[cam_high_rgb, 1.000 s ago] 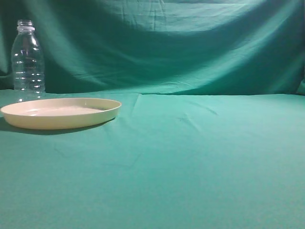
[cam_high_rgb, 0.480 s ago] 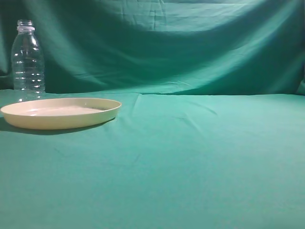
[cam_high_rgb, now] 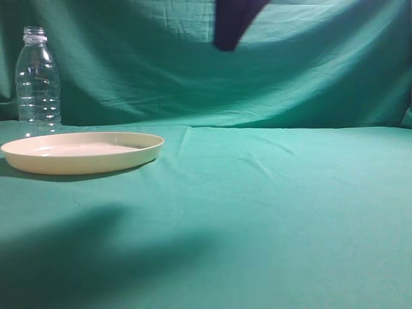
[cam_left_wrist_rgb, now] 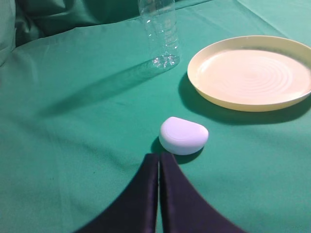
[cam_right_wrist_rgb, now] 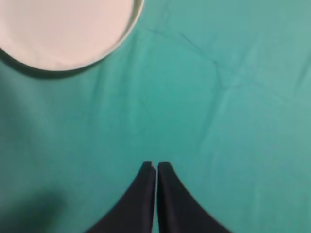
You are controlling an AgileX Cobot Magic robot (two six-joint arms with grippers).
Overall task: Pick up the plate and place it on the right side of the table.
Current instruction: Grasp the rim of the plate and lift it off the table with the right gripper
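Note:
The cream-yellow plate (cam_high_rgb: 82, 152) lies flat on the left of the teal table (cam_high_rgb: 277, 212). It also shows in the left wrist view (cam_left_wrist_rgb: 250, 73) at the right and in the right wrist view (cam_right_wrist_rgb: 63, 29) at the top left. My left gripper (cam_left_wrist_rgb: 159, 156) is shut and empty, above the cloth, left of and short of the plate. My right gripper (cam_right_wrist_rgb: 156, 165) is shut and empty, high over bare cloth, apart from the plate. A dark gripper tip (cam_high_rgb: 228, 35) hangs at the top middle of the exterior view, apparently the right one.
A clear plastic bottle (cam_high_rgb: 37, 77) stands upright just behind the plate, also in the left wrist view (cam_left_wrist_rgb: 159, 31). A small white rounded object (cam_left_wrist_rgb: 183, 135) lies on the cloth just ahead of my left gripper. A draped green backdrop (cam_high_rgb: 309, 71) closes the far side.
A dark gripper tip has come into the top of the exterior view, and a broad shadow now lies on the cloth at the lower left. Plate and bottle have not moved.

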